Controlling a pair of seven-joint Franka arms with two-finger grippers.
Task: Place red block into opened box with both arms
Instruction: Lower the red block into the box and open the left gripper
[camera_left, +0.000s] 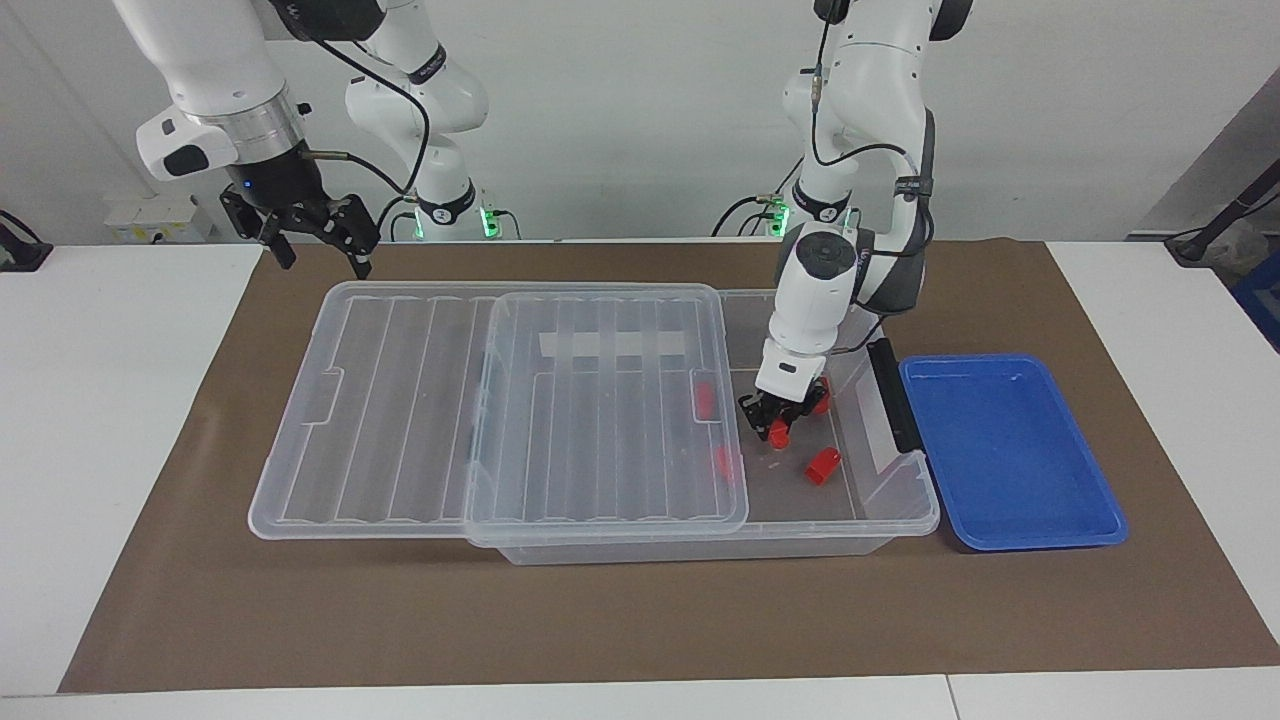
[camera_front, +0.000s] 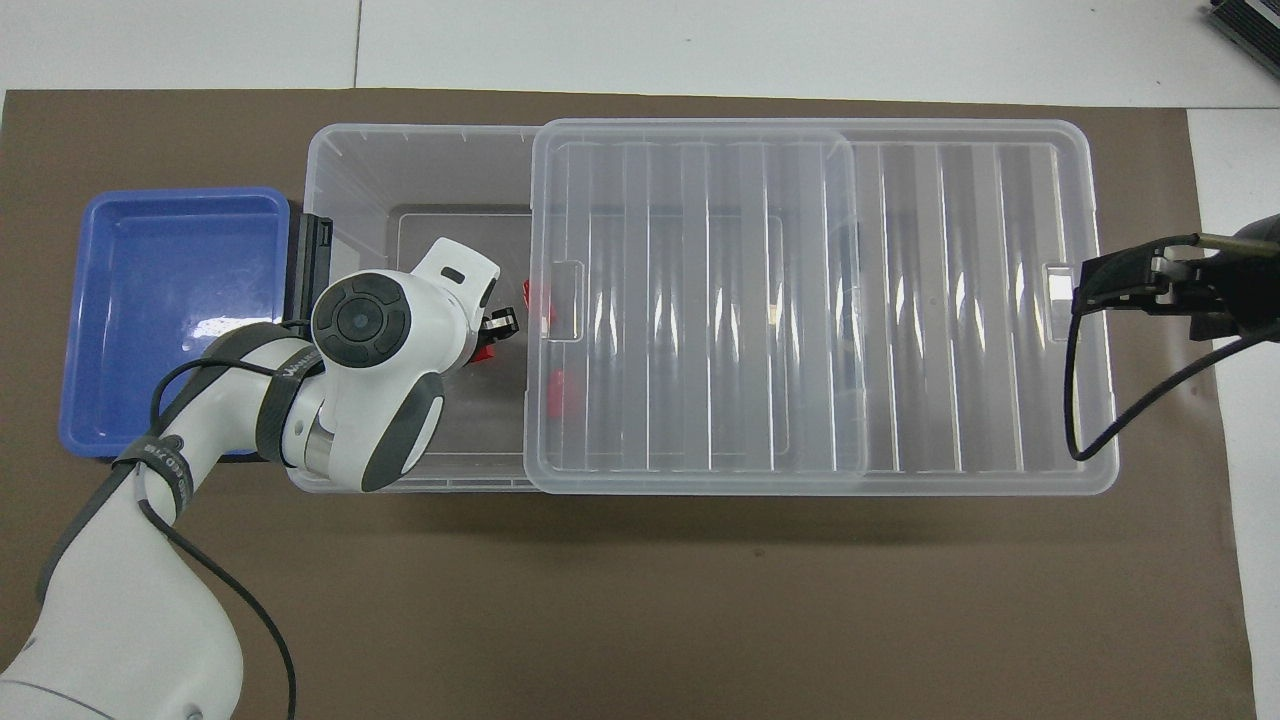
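Reaching down into the uncovered end of the box, left gripper pinching a red block just above the floor. Lying at four o'clock from it, a second red block. Covering the rest, the slid-aside lid. Waiting over the mat near the lid's outer end, right gripper, fingers spread apart and holding nothing. Sitting beside the box, a blue tray.

Block held inside the box
Left claw grips a red block low in the box; right claw hangs spread over the mat.
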